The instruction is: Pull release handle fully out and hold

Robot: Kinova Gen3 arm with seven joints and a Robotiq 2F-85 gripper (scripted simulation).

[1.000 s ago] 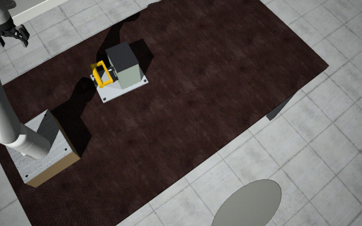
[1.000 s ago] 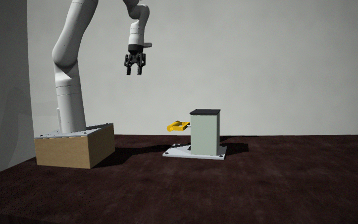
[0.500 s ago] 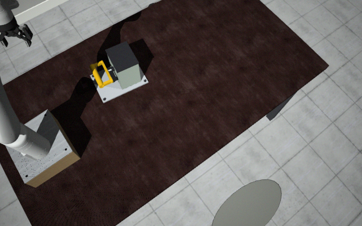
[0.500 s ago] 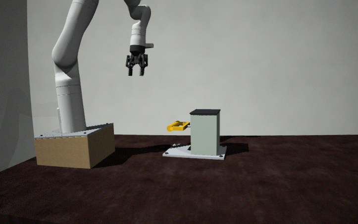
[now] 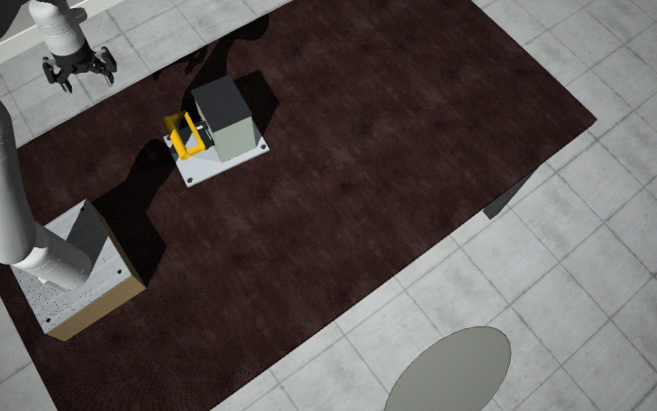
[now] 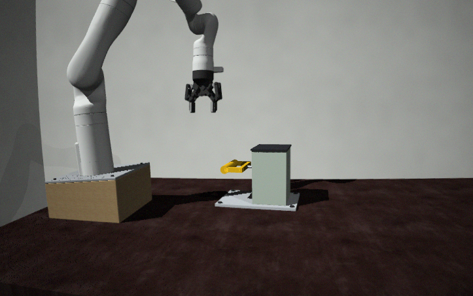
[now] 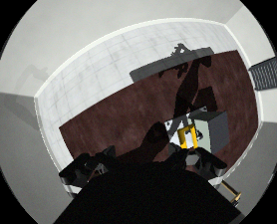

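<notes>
The yellow release handle [image 5: 179, 137] [image 6: 233, 166] [image 7: 186, 136] is a loop that sticks out sideways from a pale green box with a dark top [image 5: 229, 122] [image 6: 270, 176] [image 7: 216, 130]. The box stands on a grey bolted base plate [image 5: 203, 171] [image 6: 231, 200]. The handle sits close to the box. My gripper [image 5: 80, 77] [image 6: 203, 107] is open and empty. It hangs high in the air, above and to the left of the handle, fingers pointing down. In the wrist view the handle shows by the right finger, far below.
The arm's mount is a tan block with a grey top plate [image 5: 91, 305] [image 6: 98, 200] at the table's left end. The dark brown table top [image 5: 372, 153] [image 6: 304, 249] carries both. A grey round thing [image 5: 448, 372] lies on the tiled floor.
</notes>
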